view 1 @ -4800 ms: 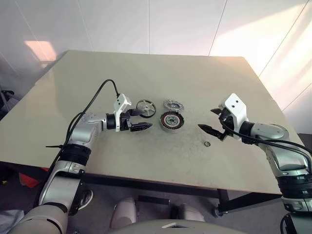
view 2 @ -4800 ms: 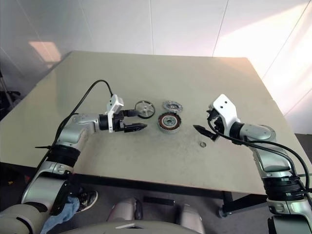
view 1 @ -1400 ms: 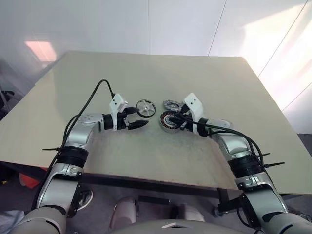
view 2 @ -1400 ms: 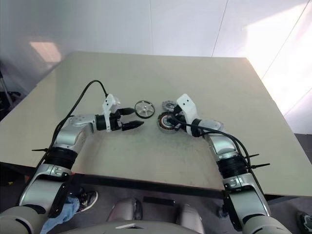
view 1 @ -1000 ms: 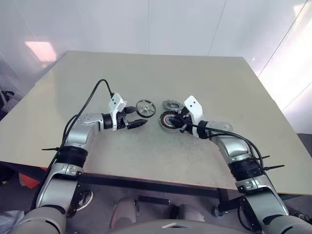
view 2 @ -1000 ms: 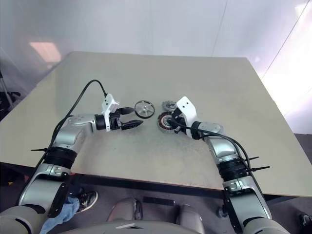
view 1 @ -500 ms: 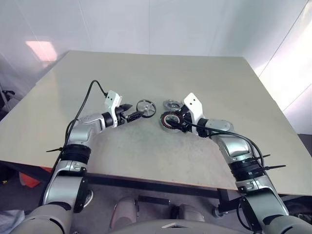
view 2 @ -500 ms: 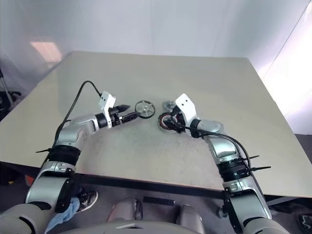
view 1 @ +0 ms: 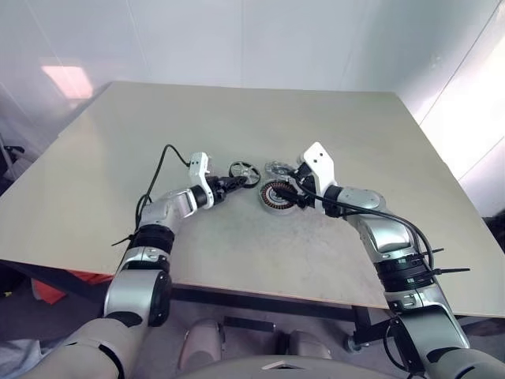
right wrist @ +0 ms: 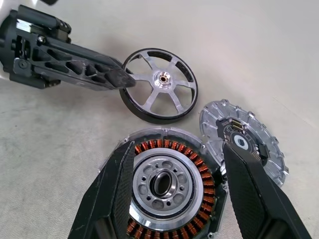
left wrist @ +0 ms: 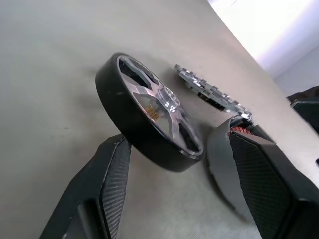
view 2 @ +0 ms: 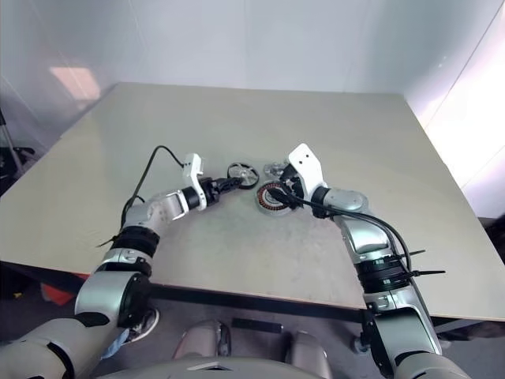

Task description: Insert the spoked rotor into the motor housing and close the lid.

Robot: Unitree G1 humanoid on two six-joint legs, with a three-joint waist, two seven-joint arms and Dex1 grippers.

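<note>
Your left gripper (left wrist: pixel 169 189) straddled the rotor (left wrist: pixel 149 119), fingers spread, ungripped. Right gripper (right wrist: pixel 172 191) bracketed the housing (right wrist: pixel 167 186), lid (right wrist: pixel 244 142) at two o'clock. An off-centre pinch risked flipping the rotor.

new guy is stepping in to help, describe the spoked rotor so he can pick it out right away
On the beige table, look near the middle, where three round parts cluster. The spoked rotor is the leftmost, between the left tool's fingers. It is an open wheel with a dark rim and silvery spokes, unlike the copper-wound motor housing or the flat grey lid.
</note>
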